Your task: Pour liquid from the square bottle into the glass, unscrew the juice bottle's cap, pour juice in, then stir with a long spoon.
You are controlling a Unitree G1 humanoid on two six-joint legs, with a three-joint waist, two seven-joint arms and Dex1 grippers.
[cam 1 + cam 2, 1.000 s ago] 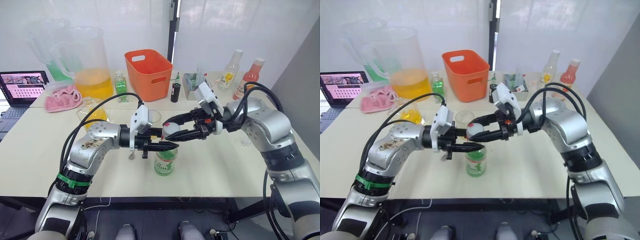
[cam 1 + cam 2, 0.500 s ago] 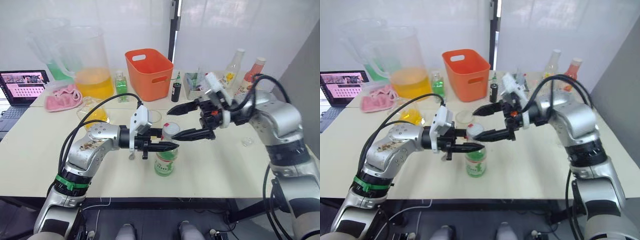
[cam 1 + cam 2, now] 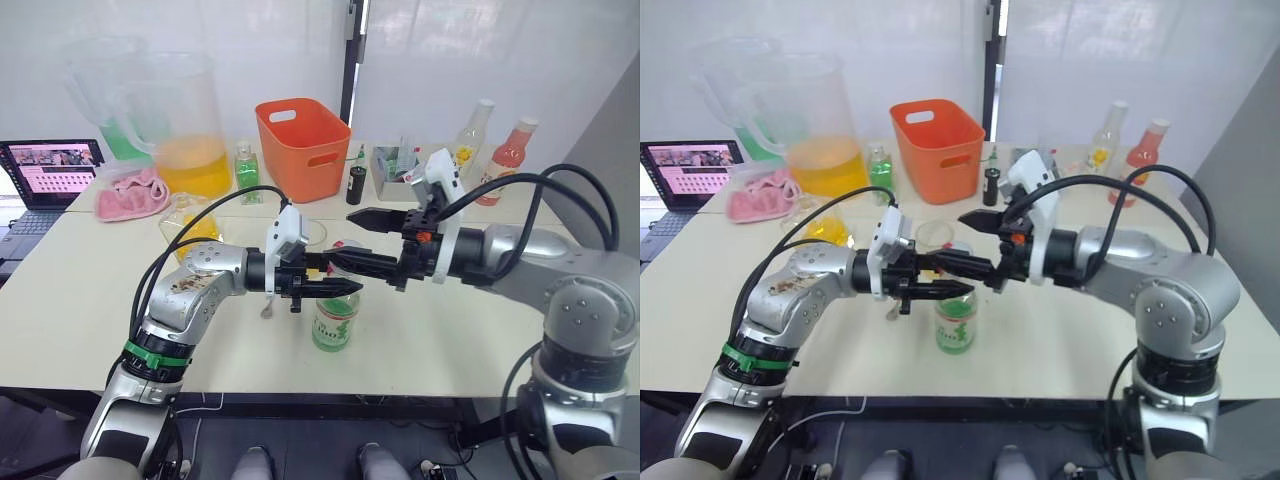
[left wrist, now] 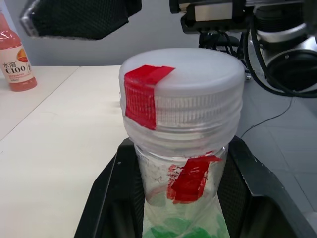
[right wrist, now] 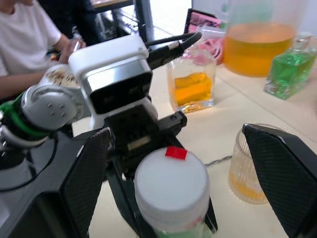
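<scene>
- Pale tabletop (image 3: pixel 80 300) fills the head views, with a laptop (image 3: pixel 45 175) at its far left edge, a pink cloth (image 3: pixel 130 195), large jugs (image 3: pixel 185 125) of yellow and green liquid, an orange basket (image 3: pixel 305 145) and a pink-red bottle (image 3: pixel 508 150) along the back
- the juice bottle (image 3: pixel 335 320) stands upright near the front edge, its green-and-white label facing the camera
- the left gripper (image 3: pixel 335 287) is clamped on the bottle's neck just below the cap (image 4: pixel 183 91); the left wrist view shows both black fingers (image 4: pixel 111 198) pressed against the clear neck
- that same wrist view shows what the head views hide: the white cap sits fully on the thread, with a strip of red tape running over its top and side and another piece on the neck below
- the right gripper (image 3: pixel 365 243) reaches in from the right with its fingers spread wide apart, one above and one level with the cap, neither touching it
- the right wrist view looks down on the cap between the parted fingers (image 5: pixel 285 173) and shows the glass (image 5: pixel 245 168), with a little yellow liquid at its bottom, just beyond the bottle
- it also shows the square bottle (image 5: pixel 192 84) of yellow liquid farther back, a small green bottle (image 5: pixel 287 74), and a person (image 5: pixel 27 44) in a white shirt seated behind
- the long spoon (image 3: pixel 268 306) lies on the table beneath the left arm, partly hidden
</scene>
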